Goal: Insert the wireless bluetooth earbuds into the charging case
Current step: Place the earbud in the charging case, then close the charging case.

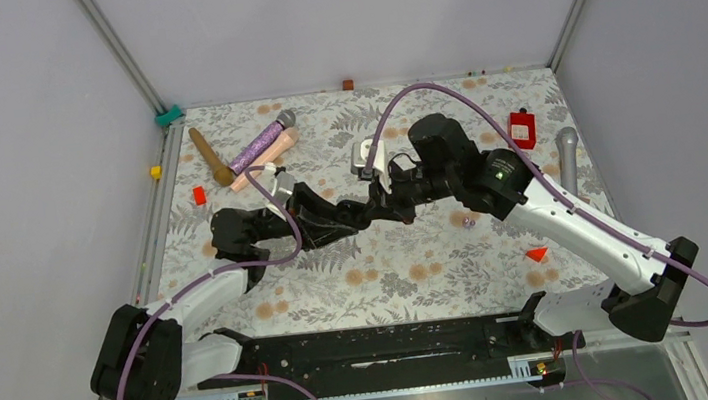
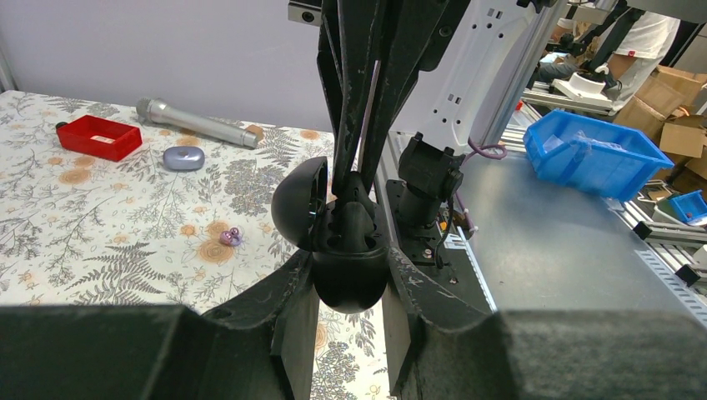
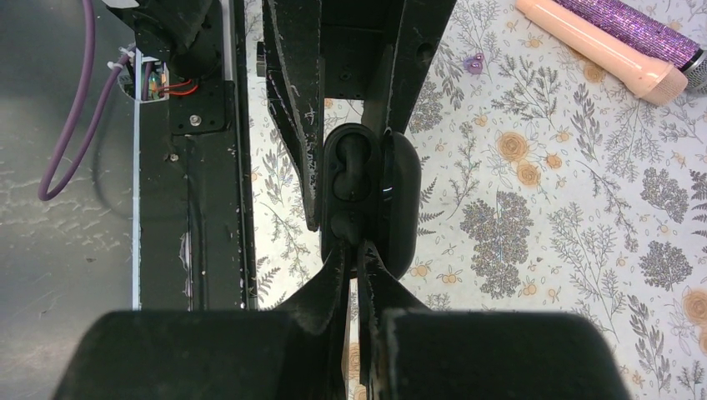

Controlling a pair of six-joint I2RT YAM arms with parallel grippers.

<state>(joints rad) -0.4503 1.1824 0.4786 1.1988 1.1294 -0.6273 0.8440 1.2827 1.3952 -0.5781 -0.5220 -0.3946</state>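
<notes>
My left gripper (image 2: pixel 350 265) is shut on the black charging case (image 2: pixel 350 287), held above the table with its lid (image 2: pixel 298 204) open. In the top view the two grippers meet at mid-table, left (image 1: pixel 371 206) and right (image 1: pixel 399 207). My right gripper (image 3: pixel 357 248) is fully shut, its tips pressed into the case's open cavity (image 3: pixel 346 175). A black rounded lump lies at the tips; I cannot tell whether it is an earbud. A purple earbud (image 1: pixel 468 220) lies on the cloth, also in the left wrist view (image 2: pixel 229 237) and the right wrist view (image 3: pixel 477 61).
A silver microphone (image 2: pixel 200 125), a red box (image 2: pixel 98 136) and a lavender case (image 2: pixel 183 157) lie at the right side. Pink (image 3: pixel 600 37) and purple glitter (image 3: pixel 642 21) microphones and a brown one (image 1: pixel 209 156) lie far left. A red triangle (image 1: pixel 537 254) lies near right.
</notes>
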